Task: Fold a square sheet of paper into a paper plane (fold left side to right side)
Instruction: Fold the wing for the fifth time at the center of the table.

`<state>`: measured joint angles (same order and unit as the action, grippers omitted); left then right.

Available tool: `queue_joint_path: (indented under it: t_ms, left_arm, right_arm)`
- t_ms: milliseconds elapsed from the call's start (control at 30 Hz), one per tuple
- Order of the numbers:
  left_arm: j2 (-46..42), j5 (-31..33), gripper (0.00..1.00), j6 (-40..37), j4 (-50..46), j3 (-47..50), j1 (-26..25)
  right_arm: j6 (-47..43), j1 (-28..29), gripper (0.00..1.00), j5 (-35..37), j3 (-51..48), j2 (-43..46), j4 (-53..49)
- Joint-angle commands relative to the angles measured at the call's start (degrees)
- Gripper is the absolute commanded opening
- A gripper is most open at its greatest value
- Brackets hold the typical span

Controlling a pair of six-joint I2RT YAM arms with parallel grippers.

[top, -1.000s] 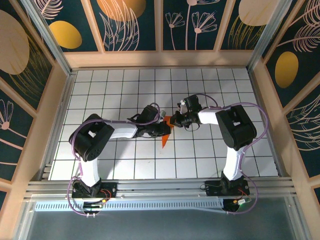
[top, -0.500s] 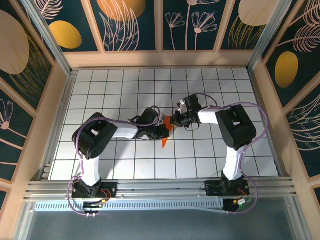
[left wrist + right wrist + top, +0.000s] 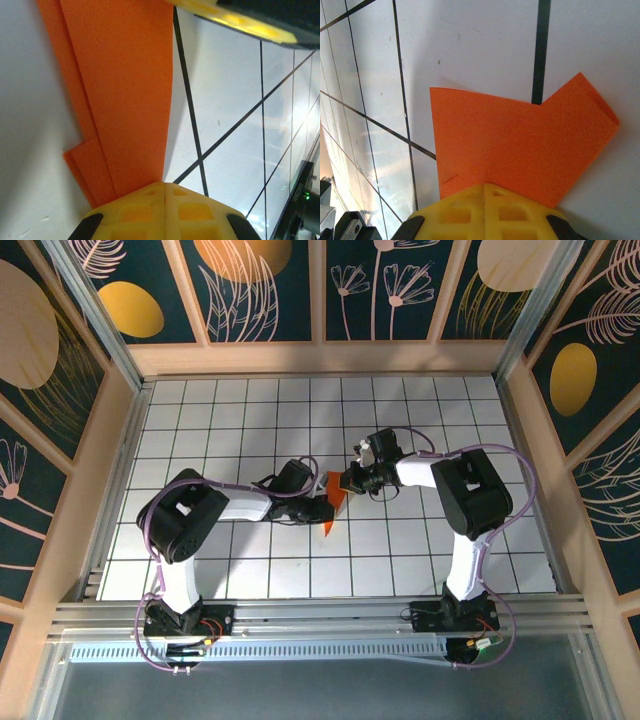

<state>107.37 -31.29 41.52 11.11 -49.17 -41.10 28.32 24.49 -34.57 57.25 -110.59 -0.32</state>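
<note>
Orange paper (image 3: 331,510), folded narrow, lies mid-tabletop (image 3: 230,420) with its point nearest. The left jaws are together at the paper's left edge. Just beyond, the right jaws are together on its far end. It's light, floppy stuff that will likely slide easily, so a creased edge looks the best place to hold it.

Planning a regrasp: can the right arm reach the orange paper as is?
Likely yes: the right gripper looks shut on the paper at its far end; the left gripper only presses along the near part without blocking.
</note>
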Motion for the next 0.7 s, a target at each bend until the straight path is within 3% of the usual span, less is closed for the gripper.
queue_joint_path:
  t_ms: [0,433,667]
  left_arm:
    - [-1.52,-1.47,0.00,-2.66,-6.90,2.94,-0.71]
    - [-10.71,5.78,0.00,1.29,-5.68,4.05,-0.55]
    - [-11.66,1.79,0.00,1.35,-1.27,2.62,-0.77]
  right_arm:
    - [-2.20,-1.67,0.00,6.53,-0.75,-2.98,-5.37]
    - [-2.04,-1.59,0.00,6.35,-0.65,-2.88,-5.44]
    - [-1.77,-1.60,0.00,6.27,-1.05,-2.97,-5.12]
